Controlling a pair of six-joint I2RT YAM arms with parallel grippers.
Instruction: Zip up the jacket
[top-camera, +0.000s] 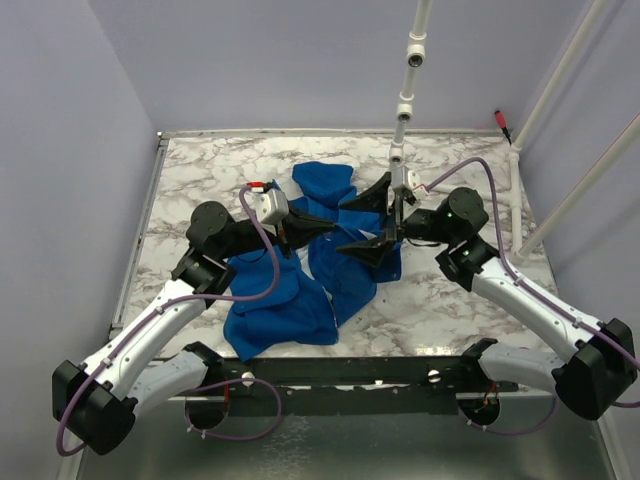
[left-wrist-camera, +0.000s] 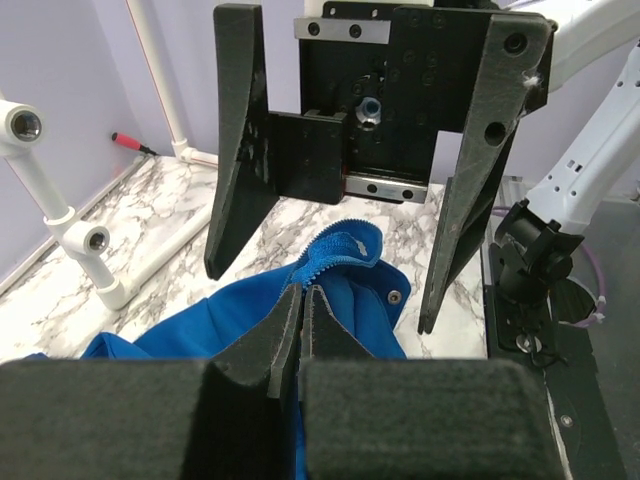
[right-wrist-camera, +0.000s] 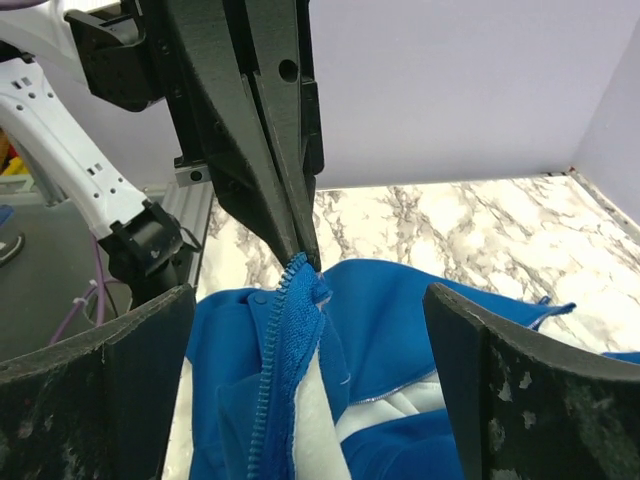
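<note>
While the left gripper (right-wrist-camera: 303, 255) pinches the zipper edge (right-wrist-camera: 272, 380) of the jacket (top-camera: 300, 275), which lies crumpled on the table (top-camera: 200, 170) between the arms, and the right gripper (top-camera: 380, 220) stands wide apart holding nothing, we judge the zipping barely begun, its teeth seemingly unjoined.
</note>
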